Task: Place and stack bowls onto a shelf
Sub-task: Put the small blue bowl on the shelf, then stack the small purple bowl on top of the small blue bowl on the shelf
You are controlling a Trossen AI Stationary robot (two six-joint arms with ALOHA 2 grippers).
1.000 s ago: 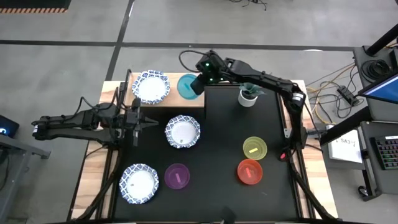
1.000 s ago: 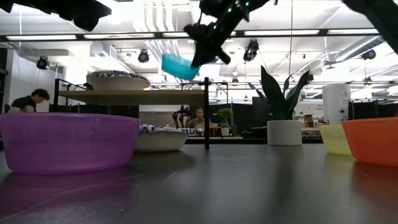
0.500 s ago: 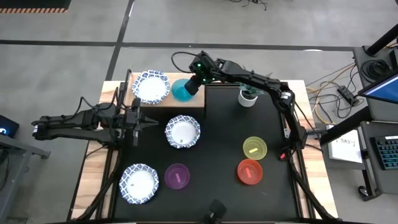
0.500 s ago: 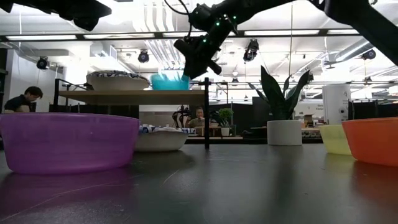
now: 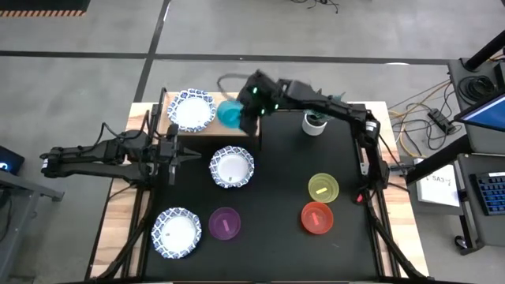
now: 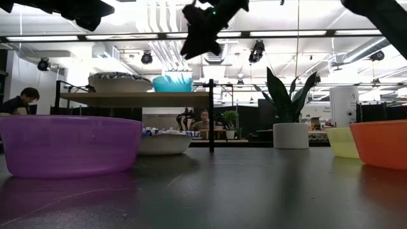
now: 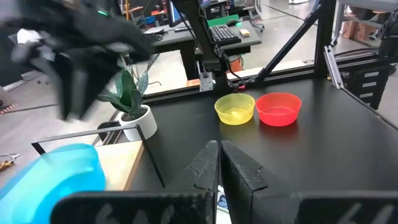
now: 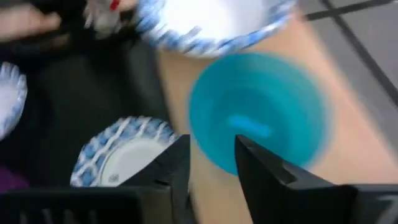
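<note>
The blue bowl [image 5: 229, 114] stands upright on the light wood shelf [image 5: 241, 131], beside a patterned bowl [image 5: 191, 109]. It also shows in the low view [image 6: 173, 83]. My right gripper [image 8: 211, 168] is open and empty. It hangs above the blue bowl's right side [image 6: 198, 38], clear of it. My left gripper [image 7: 219, 165] is shut and empty, over the table's left side [image 5: 178, 154], left of a patterned bowl [image 5: 232, 167] on the table. Another patterned bowl [image 5: 177, 233] and the purple [image 5: 225, 224], yellow [image 5: 323, 188] and red [image 5: 317, 218] bowls rest on the black table.
A white pot with a green plant [image 5: 316, 122] stands at the far side of the table, right of the shelf. The shelf's dark post [image 6: 211, 114] rises at its right end. People sit in the room behind the table [image 6: 203, 121].
My right gripper has carried the blue bowl toward the table's left, from tilted in the air down onto the shelf beside the patterned bowl. The bowl now stands upright on the shelf, and the gripper has risen clear of it.
</note>
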